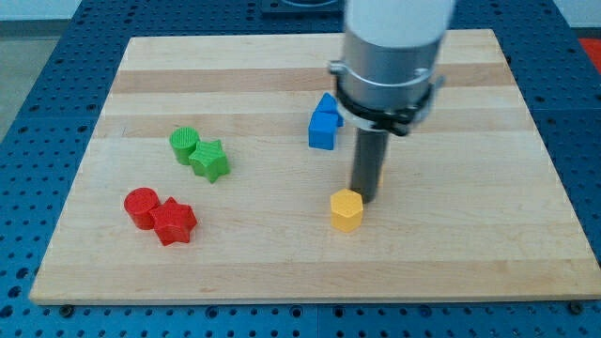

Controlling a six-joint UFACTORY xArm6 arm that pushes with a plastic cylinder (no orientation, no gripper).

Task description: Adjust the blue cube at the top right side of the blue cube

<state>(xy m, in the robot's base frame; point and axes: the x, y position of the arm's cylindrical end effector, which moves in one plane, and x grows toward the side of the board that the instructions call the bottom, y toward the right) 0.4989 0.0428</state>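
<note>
Two blue blocks near board centre: blue cube (321, 132), second blue block (328, 105) touching it at upper right, partly hidden by arm housing, shape unclear. My tip (366, 198) down on light wooden board (470, 244), below and right of blue cube, apart from it, just beside yellow hexagonal block (346, 209) at its upper right. No claw fitted: bare rod, holding nothing. Green cylinder (184, 144) touching green star (209, 160) at left; red cylinder (142, 207) touching red star (175, 222) lower left.

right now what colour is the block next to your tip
Yellow: the hexagonal block sits just left of my tip, seen in the camera view.
</note>
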